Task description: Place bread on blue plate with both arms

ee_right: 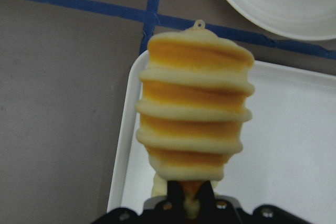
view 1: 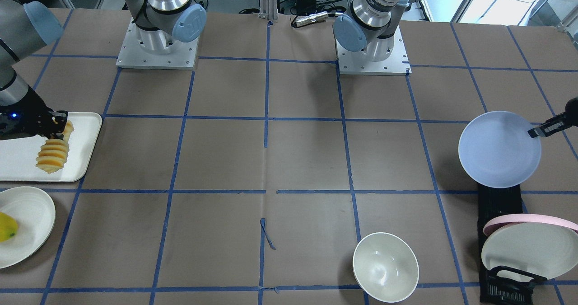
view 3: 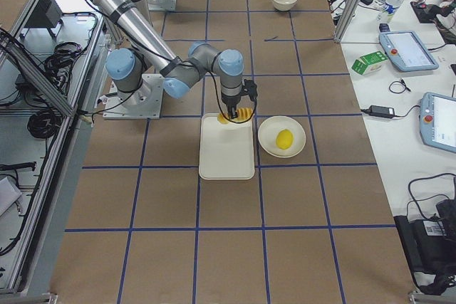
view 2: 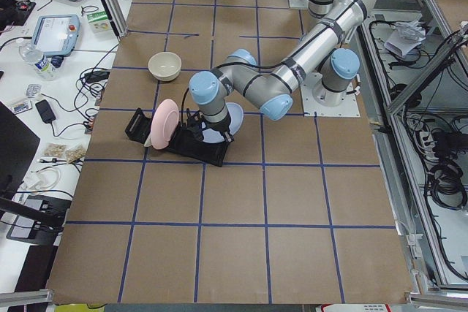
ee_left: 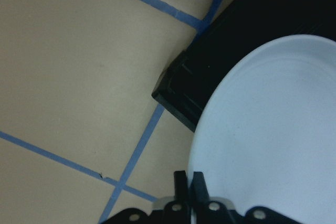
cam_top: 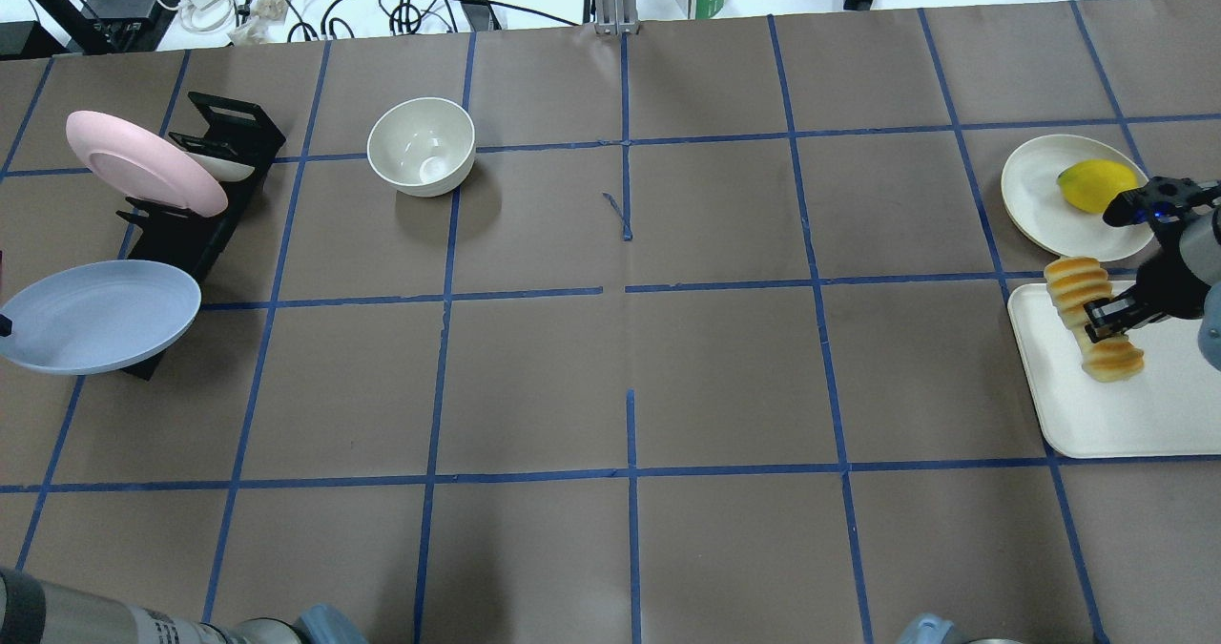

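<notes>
The bread (view 1: 53, 153) is a ridged orange and pale yellow loaf. My right gripper (view 1: 55, 137) is shut on its middle and holds it over the corner of the white tray (view 1: 83, 160). The right wrist view shows the bread (ee_right: 194, 108) sticking out ahead of the shut gripper (ee_right: 190, 198). The blue plate (view 1: 496, 153) is held tilted over the end of the black dish rack (view 1: 499, 205). My left gripper (view 1: 534, 133) is shut on its rim. The left wrist view shows the gripper (ee_left: 189, 182) pinching the plate (ee_left: 273, 140).
A cream plate (view 1: 27, 223) with a yellow fruit (view 1: 6, 227) lies beside the tray. A white bowl (view 1: 385, 266) stands near the table's far edge. The rack holds a pink plate (view 1: 528, 220) and a cream plate (view 1: 528, 251) on edge.
</notes>
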### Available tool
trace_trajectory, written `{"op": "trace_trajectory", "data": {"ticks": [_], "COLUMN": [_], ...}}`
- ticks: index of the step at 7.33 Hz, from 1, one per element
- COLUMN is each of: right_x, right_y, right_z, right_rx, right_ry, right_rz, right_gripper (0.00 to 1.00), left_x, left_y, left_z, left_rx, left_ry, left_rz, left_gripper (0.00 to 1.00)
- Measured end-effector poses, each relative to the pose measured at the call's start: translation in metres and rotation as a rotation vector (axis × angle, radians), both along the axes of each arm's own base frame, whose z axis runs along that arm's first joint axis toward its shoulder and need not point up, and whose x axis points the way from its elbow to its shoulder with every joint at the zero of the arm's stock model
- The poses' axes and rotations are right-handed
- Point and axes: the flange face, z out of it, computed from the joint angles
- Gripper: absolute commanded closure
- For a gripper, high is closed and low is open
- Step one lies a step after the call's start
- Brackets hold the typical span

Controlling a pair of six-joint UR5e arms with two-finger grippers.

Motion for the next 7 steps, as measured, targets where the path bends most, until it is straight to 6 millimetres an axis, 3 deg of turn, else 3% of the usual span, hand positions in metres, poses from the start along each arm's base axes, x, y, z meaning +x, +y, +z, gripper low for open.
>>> {"op": "trace_trajectory", "data": {"ticks": [2,4,7], "right_x": [0.016,0.045,0.111], "right_y": [-0.008,-0.022,-0.041], "right_z": [0.03,0.073,0.117], "right_rx": [-0.01,-0.004,0.042], "right_ry": [0.005,0.005,-0.031], "right_rz": [0.032,0.038,0.014], "right_gripper": [1.0,1.0,1.0], "left_x": [-0.052,-0.121,-0.295], "left_y": [0.004,0.0,-0.036], "left_z": [0.03,0.045,0.053], "left_rx": [-0.008,-0.026,-0.158], "left_ry": [0.085,0.174,0.21], "left_rz": [-0.032,-0.139,-0.338], "left_gripper": [1.0,1.0,1.0]}}
